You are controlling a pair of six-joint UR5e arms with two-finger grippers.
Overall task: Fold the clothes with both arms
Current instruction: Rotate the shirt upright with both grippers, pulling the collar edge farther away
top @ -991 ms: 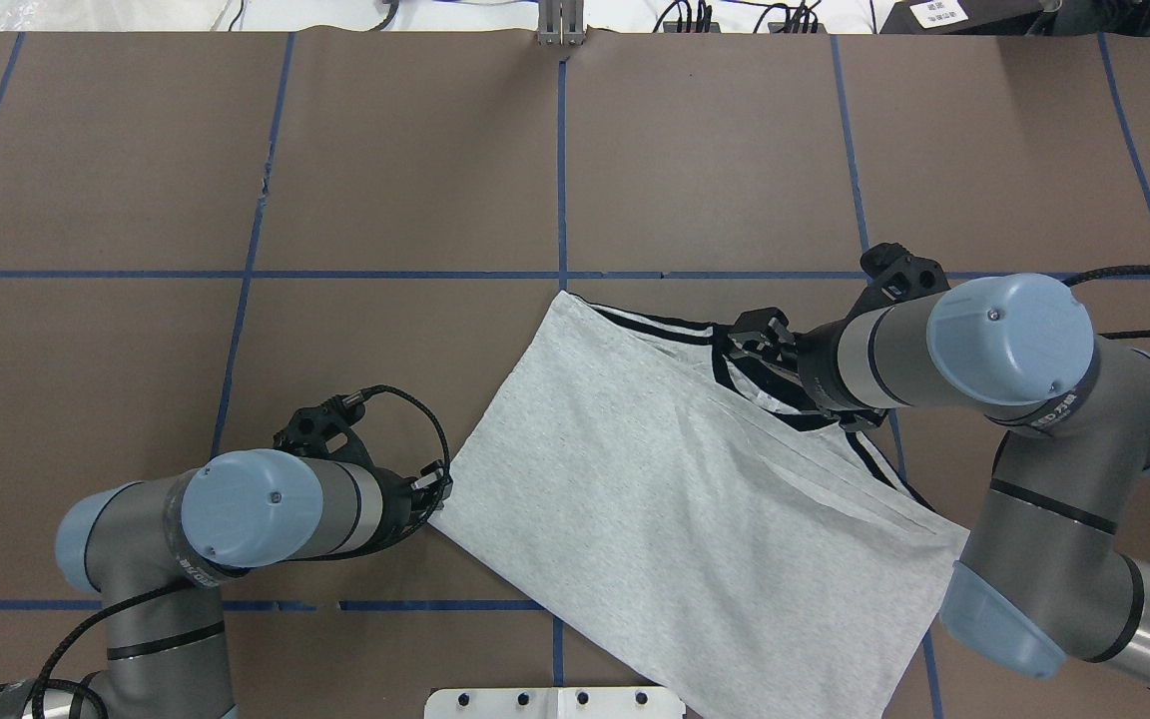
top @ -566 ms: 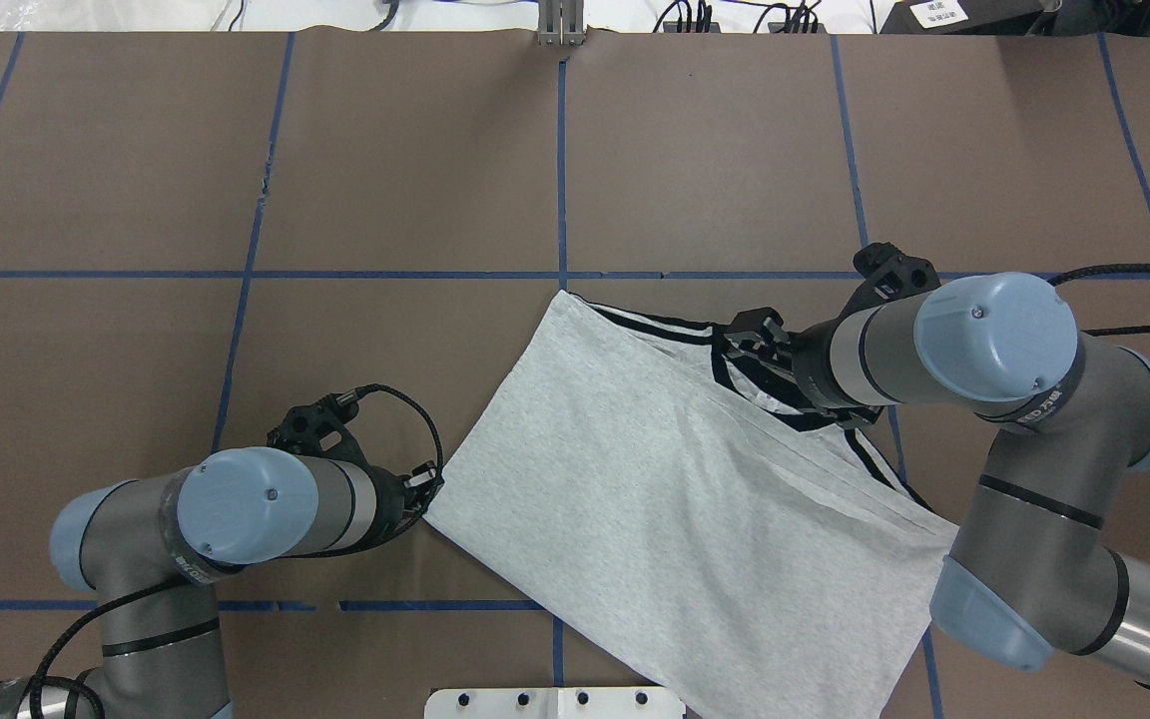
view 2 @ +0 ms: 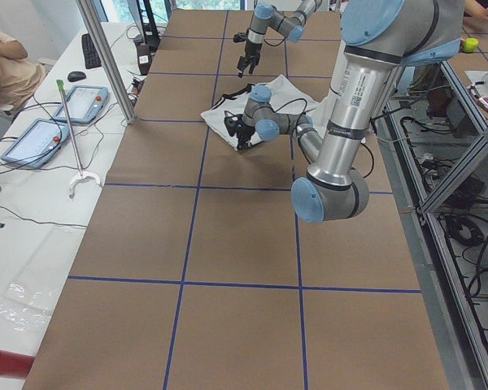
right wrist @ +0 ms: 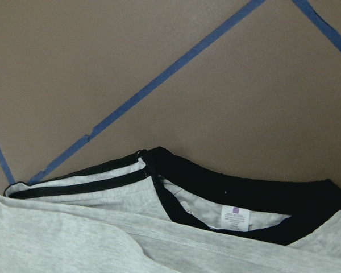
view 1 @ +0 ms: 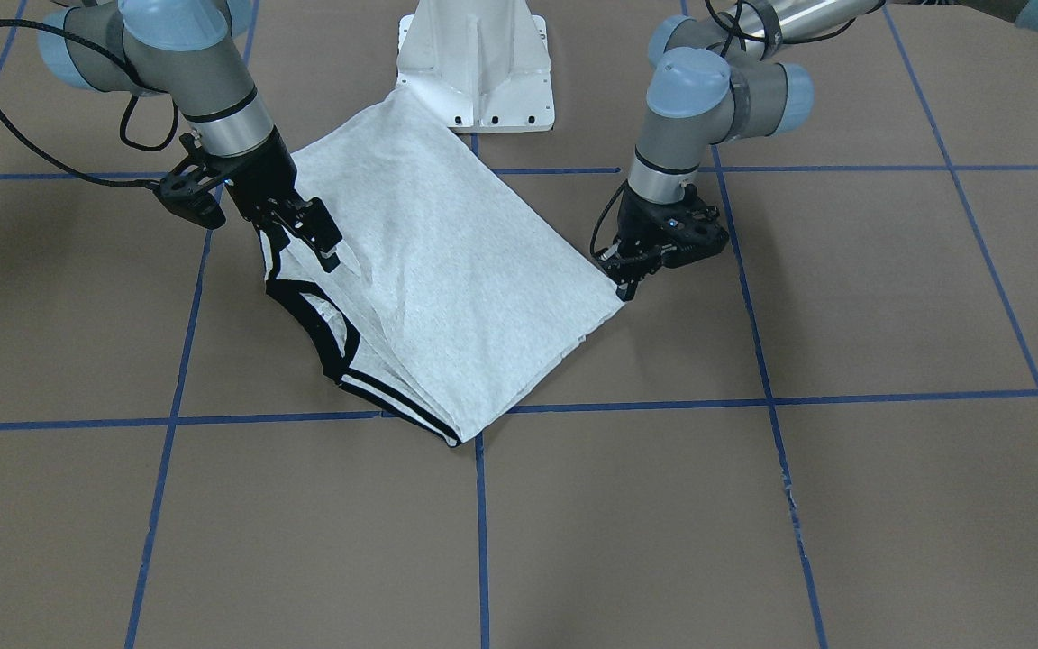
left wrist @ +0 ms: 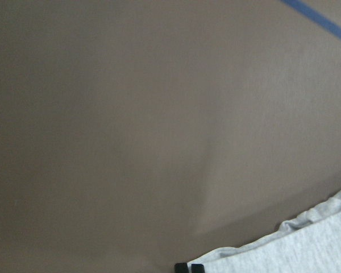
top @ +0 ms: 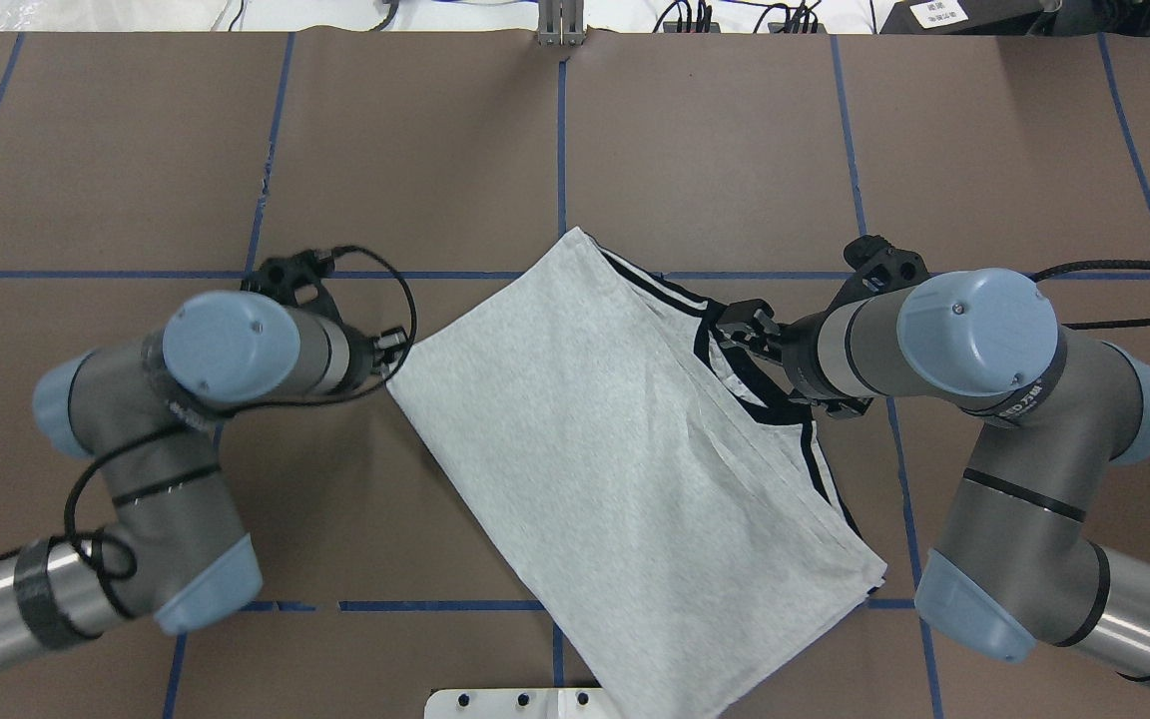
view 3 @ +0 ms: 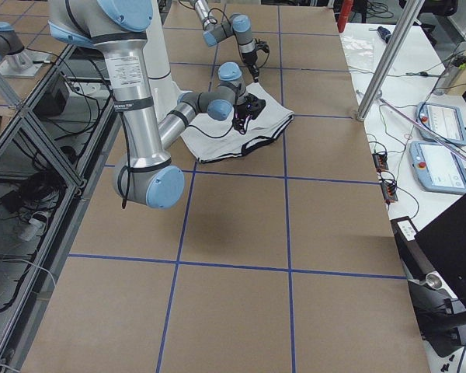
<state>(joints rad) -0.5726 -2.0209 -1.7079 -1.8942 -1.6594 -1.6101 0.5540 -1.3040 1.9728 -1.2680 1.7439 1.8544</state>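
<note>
The grey shirt (top: 625,439) lay folded into a long band, printed side hidden, running diagonally across the middle of the brown surface (top: 136,150). Seen from overhead, its near end reached the white pedestal (view 1: 474,63) and its far corner crossed a blue tape line (top: 561,150). The black collar (right wrist: 227,187) and black-and-white stripes (top: 650,290) showed along its right edge, with a small white label (right wrist: 235,215) inside the neck.

The left gripper (view 1: 629,281) sat low at the shirt's left corner, its fingertips pinched almost together on the hem there. The right gripper (view 1: 312,234) hovered above the collar, its jaws wide open. Both arms reached inward from opposite sides, the cloth between them.
</note>
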